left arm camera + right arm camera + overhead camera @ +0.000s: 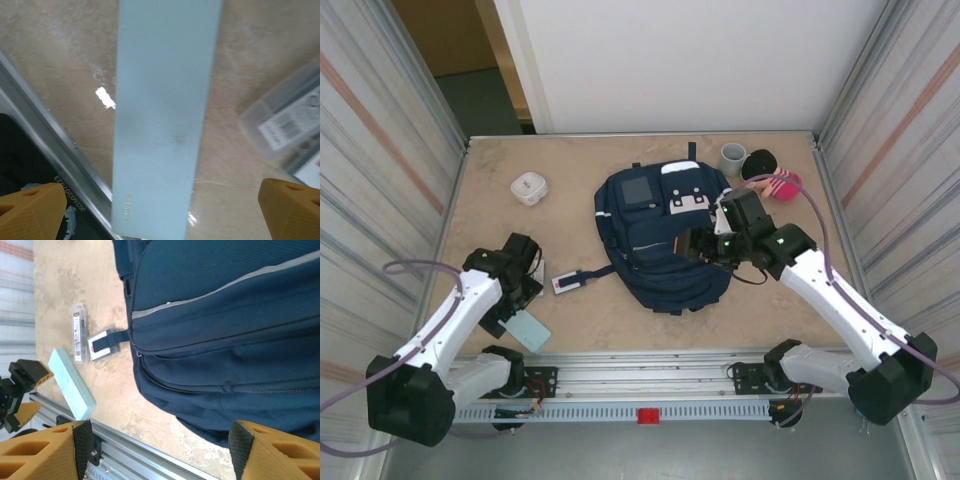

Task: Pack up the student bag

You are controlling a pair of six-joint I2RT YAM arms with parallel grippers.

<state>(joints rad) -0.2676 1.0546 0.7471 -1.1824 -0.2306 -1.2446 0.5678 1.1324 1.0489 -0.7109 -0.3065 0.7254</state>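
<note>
Sand-coloured and walled with ribbed metal panels, the table (500, 220) carried the student bag (660, 235) in its middle. The bag lay flat with its front side up. I judged it was put so because the zippers and pockets then faced my arms; as far as I could see, the zippers were closed.

My left gripper (160, 212) hung over a pale blue block (162, 115) near the front edge of the table, well apart from the bag. Its fingers stood spread very wide, one on each side of the block's narrow width, and they had hold of nothing. I think this wide spread was needed so that the block could come between the fingers. A clear case (285, 120) with a label lay just beside the block.

My right gripper (160, 452) hovered over the near part of the bag, also parted and empty. I believe it waited there to hold or open the bag, because nothing can go in while the bag is shut.

A white box (529, 187) and a grey cup (732, 157) lay apart around the bag, so each could be taken alone.
</note>
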